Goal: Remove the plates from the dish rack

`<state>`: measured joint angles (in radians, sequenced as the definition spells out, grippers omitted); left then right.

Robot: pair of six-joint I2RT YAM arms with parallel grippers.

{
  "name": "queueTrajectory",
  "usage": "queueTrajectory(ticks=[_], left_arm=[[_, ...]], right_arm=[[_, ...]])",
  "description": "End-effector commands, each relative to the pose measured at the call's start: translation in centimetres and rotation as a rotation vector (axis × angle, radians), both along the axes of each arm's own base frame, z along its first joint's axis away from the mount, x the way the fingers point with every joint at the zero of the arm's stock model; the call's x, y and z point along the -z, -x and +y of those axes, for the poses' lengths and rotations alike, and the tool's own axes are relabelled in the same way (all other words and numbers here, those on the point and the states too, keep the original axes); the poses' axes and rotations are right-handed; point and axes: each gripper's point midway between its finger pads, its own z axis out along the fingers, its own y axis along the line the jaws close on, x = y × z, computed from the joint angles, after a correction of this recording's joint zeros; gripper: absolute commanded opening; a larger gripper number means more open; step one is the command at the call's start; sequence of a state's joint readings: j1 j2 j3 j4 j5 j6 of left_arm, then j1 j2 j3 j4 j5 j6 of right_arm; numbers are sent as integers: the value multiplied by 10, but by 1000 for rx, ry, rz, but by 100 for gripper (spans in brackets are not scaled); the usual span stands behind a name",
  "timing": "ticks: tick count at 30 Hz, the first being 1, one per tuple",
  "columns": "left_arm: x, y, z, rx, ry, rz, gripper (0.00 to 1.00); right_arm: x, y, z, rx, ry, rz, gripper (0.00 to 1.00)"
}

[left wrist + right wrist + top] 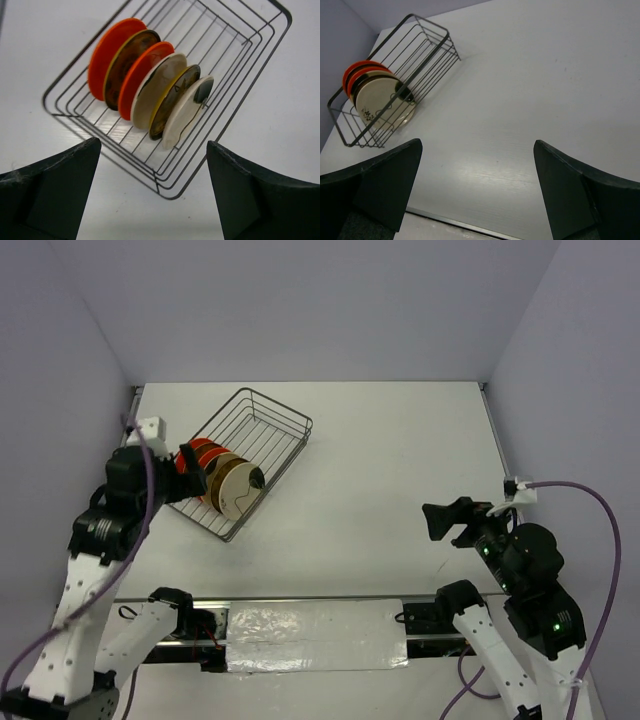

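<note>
Plates stand on edge in a row inside a silver wire dish rack, which sits at about ten o'clock on a white desk. The rack lies at a slant, its long side running from seven o'clock to one o'clock, and the plates fill the end toward seven o'clock.

In the left wrist view the row holds six plates, leaning together between the thin bars of the rack. From ten o'clock to four o'clock they run orange-red, dark brown, orange-red, cream, mustard-brown with a dark pattern, and cream with a dark mark at its rim.

The left fingers are spread wide and hold nothing; they hang just at the nine o'clock side of the row. They do not touch a plate.

The right fingers are also spread wide and hold nothing. The right arm is at about four o'clock on the desk, well apart from the rack.
</note>
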<state>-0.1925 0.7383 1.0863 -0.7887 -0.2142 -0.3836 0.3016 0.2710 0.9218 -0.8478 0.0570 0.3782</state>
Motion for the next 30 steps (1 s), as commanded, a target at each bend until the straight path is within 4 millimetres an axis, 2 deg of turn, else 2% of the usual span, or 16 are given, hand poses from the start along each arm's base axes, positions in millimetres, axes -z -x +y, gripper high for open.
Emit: queueTrajectory(ticks=[1,2,3,4,5,6,8,10,16,18,22,25,30], left_arm=[[-2,-44,-24,121,-2,2,99],[-2,-53,-26,136,-24,-1,99],[12,-65,-27,144,-45,48,99],[13,-72,-27,142,-59,58,97],[21,-75,-26,139,-79,95,87],[35,-84,-29,148,-89,151,81],[50,-94,-46,197,-85,192,71],[58,-97,-53,215,-73,219,63],[76,-98,-63,254,-111,278,60],[88,-97,-64,249,-138,311,59],[113,-99,-62,244,-166,388,48],[122,-99,-60,237,-182,426,40],[121,-100,-55,210,-198,429,26]], right_arm=[[-11,-9,30,-140,-57,-24,100],[-9,-12,34,-152,-58,-14,100],[-7,-13,36,-162,-59,-6,100],[-2,-15,40,-180,-60,9,100],[1,-18,43,-188,-63,14,100],[2,-19,45,-196,-70,18,100],[14,-23,52,-221,-87,39,100],[15,-26,57,-240,-102,39,100],[28,-33,63,-248,-126,62,100],[32,-33,65,-256,-136,71,100],[33,-32,67,-267,-144,70,100],[35,-32,65,-255,-139,69,100],[34,-32,63,-248,-133,65,100]])
